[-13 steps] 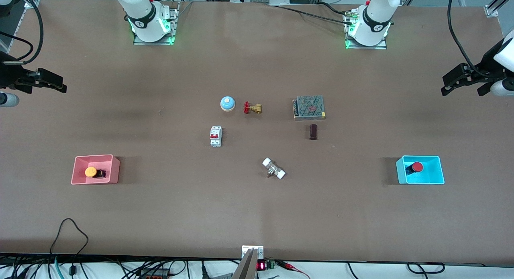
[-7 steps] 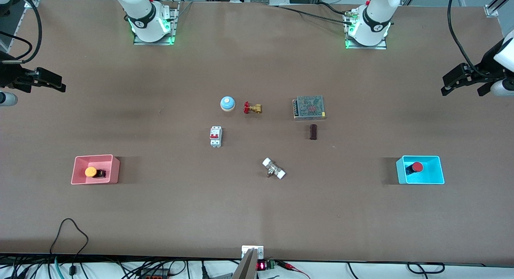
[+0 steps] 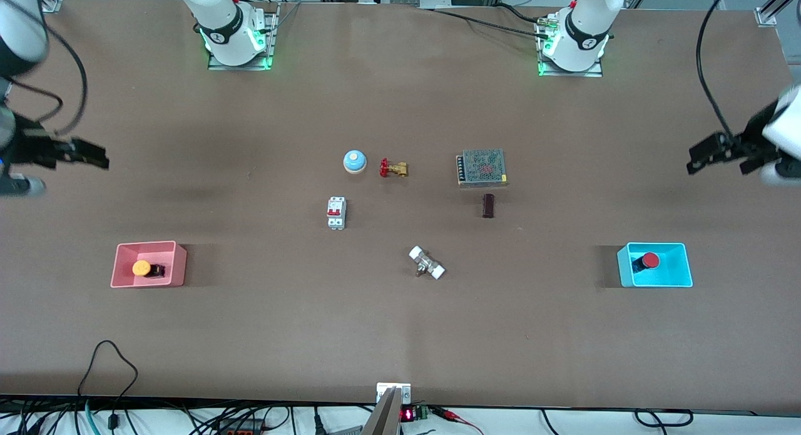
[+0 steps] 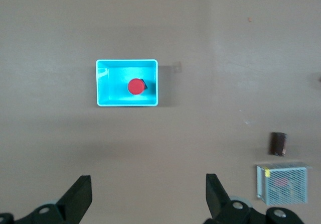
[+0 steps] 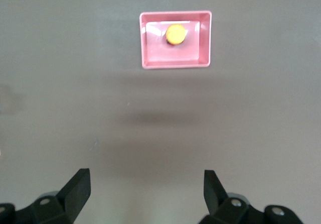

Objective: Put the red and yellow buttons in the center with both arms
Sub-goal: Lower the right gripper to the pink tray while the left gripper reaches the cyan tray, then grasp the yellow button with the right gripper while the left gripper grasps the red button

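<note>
The red button (image 3: 650, 260) lies in a cyan bin (image 3: 682, 272) at the left arm's end of the table; it also shows in the left wrist view (image 4: 135, 86). The yellow button (image 3: 141, 268) lies in a pink bin (image 3: 175, 260) at the right arm's end; it also shows in the right wrist view (image 5: 175, 34). My left gripper (image 3: 704, 155) is open and empty, up in the air over bare table. My right gripper (image 3: 91, 156) is open and empty, up in the air over bare table. The center of the brown tabletop (image 3: 400, 222) holds several things.
Around the middle stand a blue-and-white bell (image 3: 354, 161), a brass valve with red handle (image 3: 393, 168), a white breaker (image 3: 336, 212), a grey mesh power supply (image 3: 481, 167), a dark small block (image 3: 488, 205) and a metal fitting with white ends (image 3: 427, 263).
Both grippers have moved lower in the front view, toward their bins. The buttons and other things have not moved.
</note>
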Action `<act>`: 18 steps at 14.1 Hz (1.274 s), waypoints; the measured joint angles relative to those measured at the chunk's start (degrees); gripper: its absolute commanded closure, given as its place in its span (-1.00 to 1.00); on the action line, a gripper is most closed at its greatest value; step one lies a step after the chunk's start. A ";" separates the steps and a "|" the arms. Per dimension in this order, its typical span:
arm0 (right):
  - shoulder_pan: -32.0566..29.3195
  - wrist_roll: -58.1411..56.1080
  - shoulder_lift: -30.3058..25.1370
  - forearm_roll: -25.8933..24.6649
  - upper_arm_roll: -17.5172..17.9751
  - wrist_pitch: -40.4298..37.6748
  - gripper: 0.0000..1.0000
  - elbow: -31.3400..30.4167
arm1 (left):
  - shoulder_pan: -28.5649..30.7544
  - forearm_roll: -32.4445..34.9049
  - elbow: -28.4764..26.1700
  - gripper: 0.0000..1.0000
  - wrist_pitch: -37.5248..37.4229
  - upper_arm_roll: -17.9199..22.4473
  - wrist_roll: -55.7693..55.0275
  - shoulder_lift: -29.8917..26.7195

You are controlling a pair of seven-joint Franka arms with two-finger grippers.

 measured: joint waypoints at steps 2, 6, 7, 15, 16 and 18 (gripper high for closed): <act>-0.61 -0.09 5.15 -0.05 0.00 5.25 -1.00 0.79 | 1.42 0.01 -0.11 -1.00 4.34 0.13 1.78 4.03; -1.23 -0.18 13.19 -0.06 0.00 14.66 -1.00 1.93 | 3.00 0.01 -0.25 -1.00 12.53 0.29 4.18 11.53; -1.45 -0.29 14.90 -0.06 0.00 16.57 -1.00 2.01 | 3.28 0.02 -0.29 -1.00 14.32 0.29 4.44 13.27; -3.30 -5.86 25.97 -0.05 0.01 31.16 -1.00 2.41 | 3.81 0.02 -0.30 -1.00 24.17 0.36 4.68 24.80; -3.44 -6.24 26.68 -0.05 0.01 31.73 -1.00 2.47 | 3.81 0.02 -0.31 -1.00 24.96 0.37 4.69 25.97; -3.59 -6.48 27.61 -0.05 0.01 32.56 -1.00 2.50 | 3.82 0.02 -0.28 -1.00 26.05 0.39 4.70 28.01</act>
